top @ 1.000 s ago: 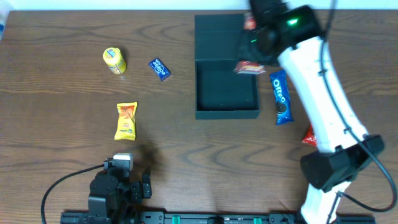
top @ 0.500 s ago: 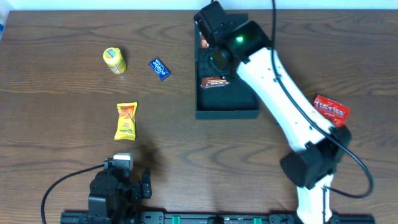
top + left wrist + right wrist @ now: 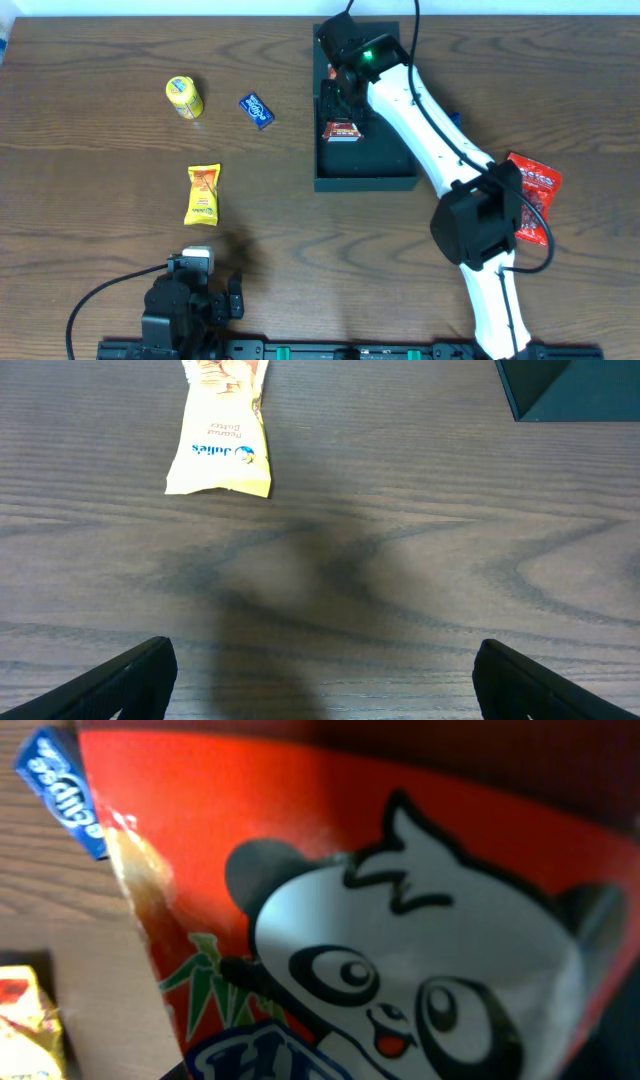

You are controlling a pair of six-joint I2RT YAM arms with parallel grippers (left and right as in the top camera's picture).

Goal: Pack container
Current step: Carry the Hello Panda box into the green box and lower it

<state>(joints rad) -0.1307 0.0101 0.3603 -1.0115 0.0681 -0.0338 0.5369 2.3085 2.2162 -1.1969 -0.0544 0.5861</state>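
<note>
A dark brown, wood-grained desk [image 3: 100, 240] carries one dark teal-green, matte, rigid square container [image 3: 366, 182]. It stands near the far edge, a little right of the middle, with its flap lid [image 3: 322, 60] folded open toward that edge.

The right pincer [image 3: 341, 116], on a smooth white arm, is poised over the far left part of the container's open well. It is closed narrowly on a red glossy snack packet [image 3: 343, 131], which hangs over the well. In the right wrist view the packet's shiny film, printed with a cartoon panda [image 3: 400, 970], fills the picture and hides the fingers.

The left pincer [image 3: 320, 685] is spread wide near the desk's near edge, left of the middle. Nothing is held between its two dark fingertips, and only bare wood is seen there.

Five more snacks are counted on the desk:
- One flat yellow-orange pillow packet with crimped ends [image 3: 203, 194] lies left of the middle.
- One small blue foil packet [image 3: 257, 110] lies left of the container.
- One small rounded yellow pack [image 3: 184, 97] lies further left, toward the far left corner.
- One crinkled red foil packet [image 3: 535, 185] lies toward the right edge, partly covered by the arm.
- One blue packet lies right of the container, mostly hidden by the arm.
</note>
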